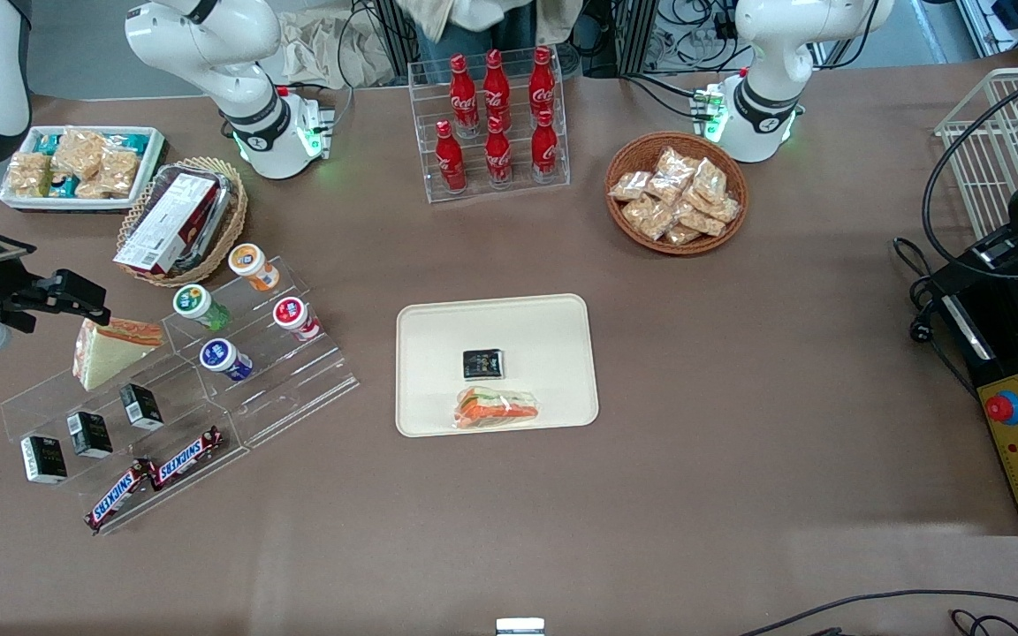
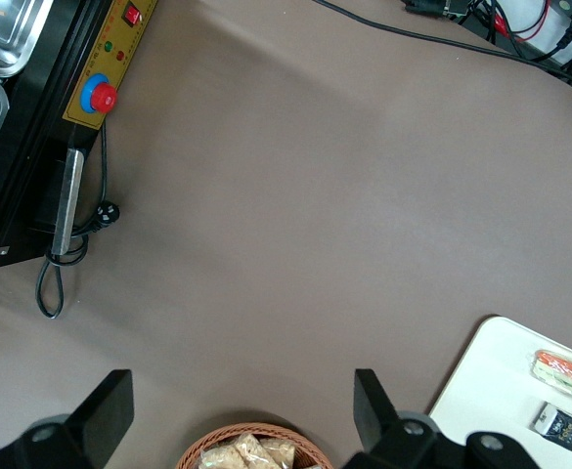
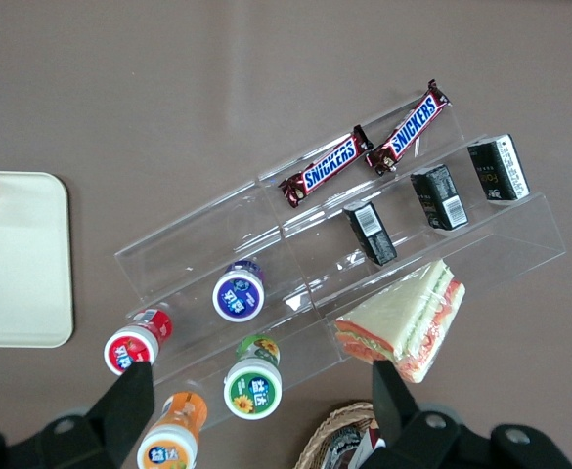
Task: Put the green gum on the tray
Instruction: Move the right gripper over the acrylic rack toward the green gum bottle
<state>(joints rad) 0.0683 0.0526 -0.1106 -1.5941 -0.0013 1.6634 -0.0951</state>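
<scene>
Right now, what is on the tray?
On the tray lie a small black packet and a wrapped sandwich. The green gum sits on the clear stepped rack; the gripper is above it.

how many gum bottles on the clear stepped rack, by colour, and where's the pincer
green gum: 1
orange gum: 1
red gum: 1
blue gum: 1
total: 4
None is on the tray yet. The pincer hangs open above the green gum.

SNICKERS on two bars [image 3: 327,168] (clear rack), Coca-Cola script on red bottles [image 1: 497,119]
</scene>
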